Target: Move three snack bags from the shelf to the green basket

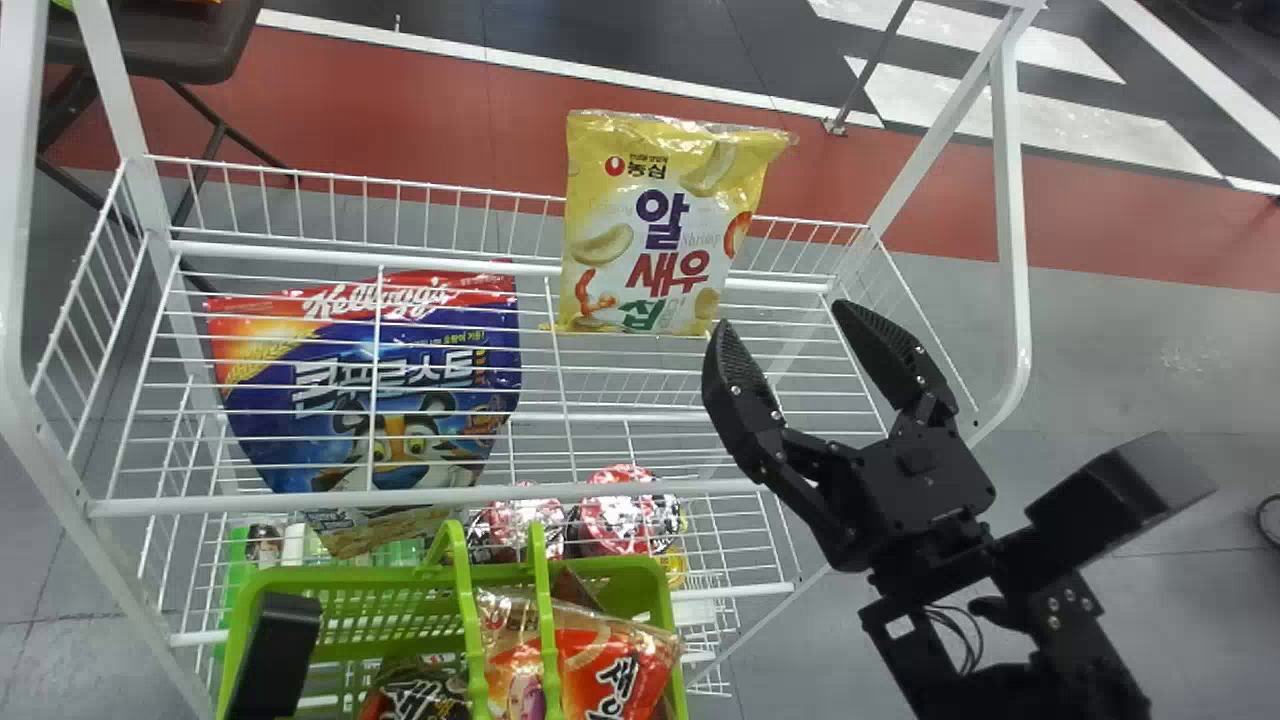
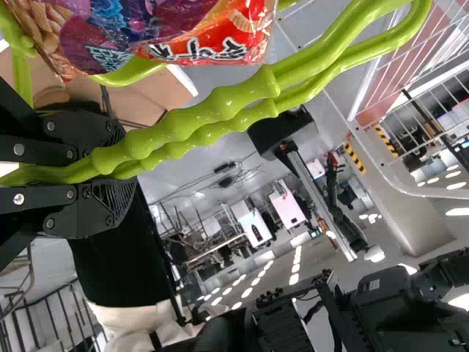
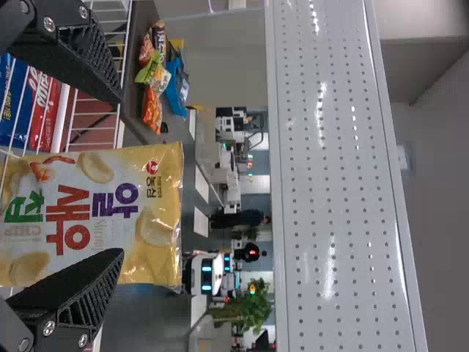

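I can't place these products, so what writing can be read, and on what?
"농심": yellow snack bag, top
"알새우칩": same bag, large letters
"Shrimp": same bag, small
"Kellogg's": blue bag, top
"콘푸로스트": same bag, behind shelf wires
Cut off, not fully readable: the lettering on the red packet in the green basket.
Too small to read: print on the round lids.

"What's by the right gripper (image 1: 781, 315)?"

"A yellow snack bag (image 3: 110, 209), seen between its parted fingers; wire shelf (image 3: 117, 130) near it; a blue-and-red package (image 3: 22, 110) behind wires."

"And beyond?"

"A perforated panel (image 3: 330, 176); a leafy plant (image 3: 253, 304); colourful packets (image 3: 154, 81) on a dark surface (image 3: 143, 22)."
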You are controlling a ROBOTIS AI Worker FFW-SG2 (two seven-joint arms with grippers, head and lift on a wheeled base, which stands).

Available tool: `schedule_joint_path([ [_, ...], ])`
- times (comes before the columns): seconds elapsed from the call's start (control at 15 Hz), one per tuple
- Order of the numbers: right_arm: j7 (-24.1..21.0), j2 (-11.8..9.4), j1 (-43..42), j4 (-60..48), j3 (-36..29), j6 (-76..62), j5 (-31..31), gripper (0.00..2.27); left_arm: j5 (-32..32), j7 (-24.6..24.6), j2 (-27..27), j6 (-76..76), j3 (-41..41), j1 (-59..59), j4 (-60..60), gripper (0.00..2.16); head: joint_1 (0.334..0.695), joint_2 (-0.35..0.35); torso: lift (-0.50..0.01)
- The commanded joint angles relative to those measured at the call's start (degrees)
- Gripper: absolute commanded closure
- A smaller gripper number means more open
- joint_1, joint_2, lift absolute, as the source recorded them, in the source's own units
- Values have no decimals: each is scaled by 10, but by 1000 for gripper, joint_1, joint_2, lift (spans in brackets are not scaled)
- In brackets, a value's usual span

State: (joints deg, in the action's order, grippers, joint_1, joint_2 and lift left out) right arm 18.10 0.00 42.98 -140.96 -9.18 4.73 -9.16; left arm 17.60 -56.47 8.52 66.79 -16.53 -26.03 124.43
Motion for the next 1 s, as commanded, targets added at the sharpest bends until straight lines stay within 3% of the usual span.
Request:
schedule_joint_path([
  [0.0, -19, 1, 2, 4, 19, -5, 14, 76, 0, -1, 0, 0, 0, -1, -3, 1639, 695, -350, -47],
  [0.93, -31, 1, 2, 7, 36, -14, 21, 80, 0, -3, 1, -16, 0, -8, -3, 1639, 695, -350, -47],
])
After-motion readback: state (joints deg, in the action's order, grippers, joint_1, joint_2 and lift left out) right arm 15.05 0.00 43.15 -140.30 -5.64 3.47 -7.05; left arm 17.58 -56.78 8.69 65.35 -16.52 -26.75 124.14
